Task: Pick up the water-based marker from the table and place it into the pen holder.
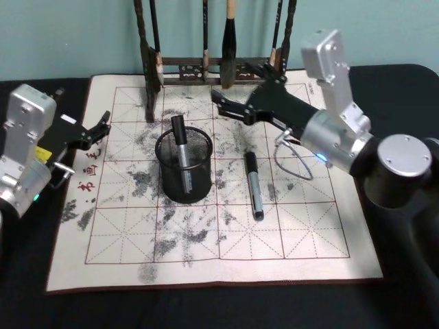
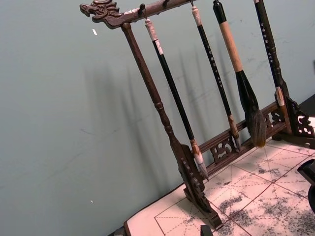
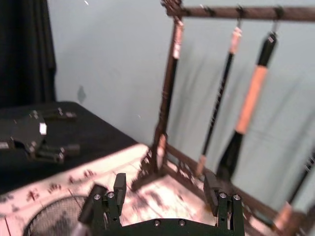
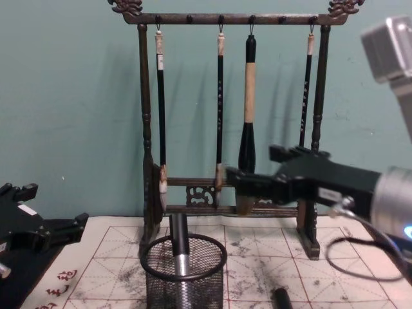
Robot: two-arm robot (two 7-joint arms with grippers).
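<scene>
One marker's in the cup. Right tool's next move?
Probably bring the open, empty right tool down onto the marker lying on the mat right of the pen holder; it hangs behind the holder. The left tool is parked at the mat's left edge.

red characters [image 1: 88,177] line the mat [image 1: 226,271] edge, too small to read.

Wall [image 4: 64,96]: plain blue-green, running behind the whole workspace, evenly lit. We note soft vertical shadows [image 2: 101,93] cast on it by the brush rack [image 4: 145,116]. Rack: dark carved wood, two posts, and a top bar ending in dragon heads [image 2: 101,9]. We count four brushes [image 4: 248,96] hanging from its pegs. It stands at the far side of the dark-topped table [image 1: 206,312], close to the wall. The right wrist view shows a black area [image 3: 22,49] adjoining the wall, possibly a curtain.
</scene>
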